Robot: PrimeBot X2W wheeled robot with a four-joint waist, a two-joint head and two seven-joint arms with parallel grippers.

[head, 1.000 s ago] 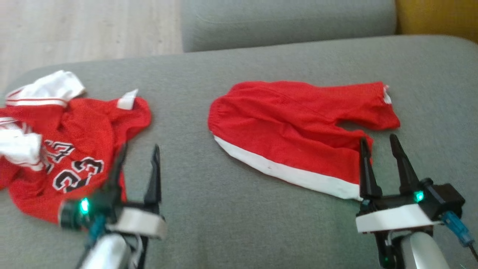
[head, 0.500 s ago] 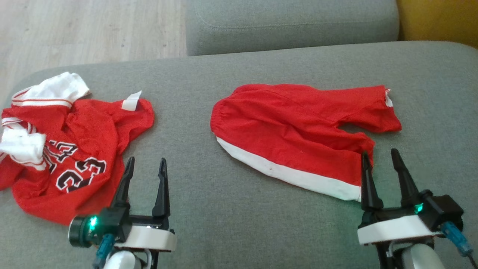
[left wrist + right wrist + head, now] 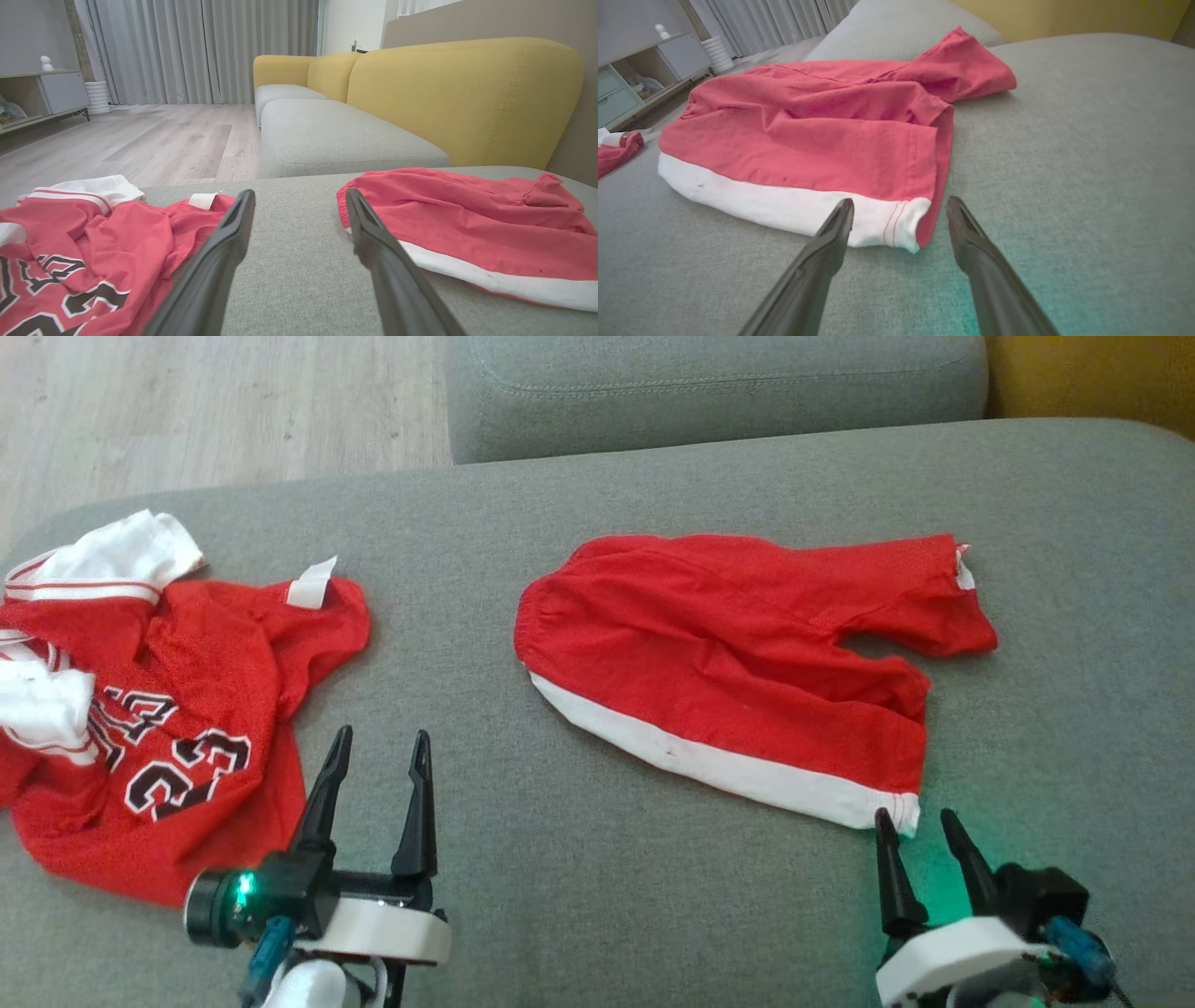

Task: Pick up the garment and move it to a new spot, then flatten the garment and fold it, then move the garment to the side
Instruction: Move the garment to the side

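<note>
The garment, red shorts point(image 3: 728, 653) with a white side band, lies spread on the grey cushion point(image 3: 579, 896), right of centre. The shorts point(image 3: 808, 135) fill the upper left of the right wrist view. My right gripper point(image 3: 913, 814) is open and empty, just short of the shorts' near white corner, fingertips apart from the cloth point(image 3: 900, 200). My left gripper point(image 3: 383, 733) is open and empty over bare cushion, between the shorts point(image 3: 467, 224) and a crumpled red jersey point(image 3: 187, 709); its fingers frame that gap point(image 3: 299, 192).
The red jersey point(image 3: 93, 242) with white trim and black numbers lies at the cushion's left end, near its edge. A second grey seat point(image 3: 709, 392) is behind, a yellow backrest point(image 3: 458, 93) to the right, and wooden floor point(image 3: 187, 401) at the far left.
My right gripper has drawn back toward me, from over the shorts' near hem to just short of its white corner. The left gripper has shifted slightly right. Both garments lie as before.
</note>
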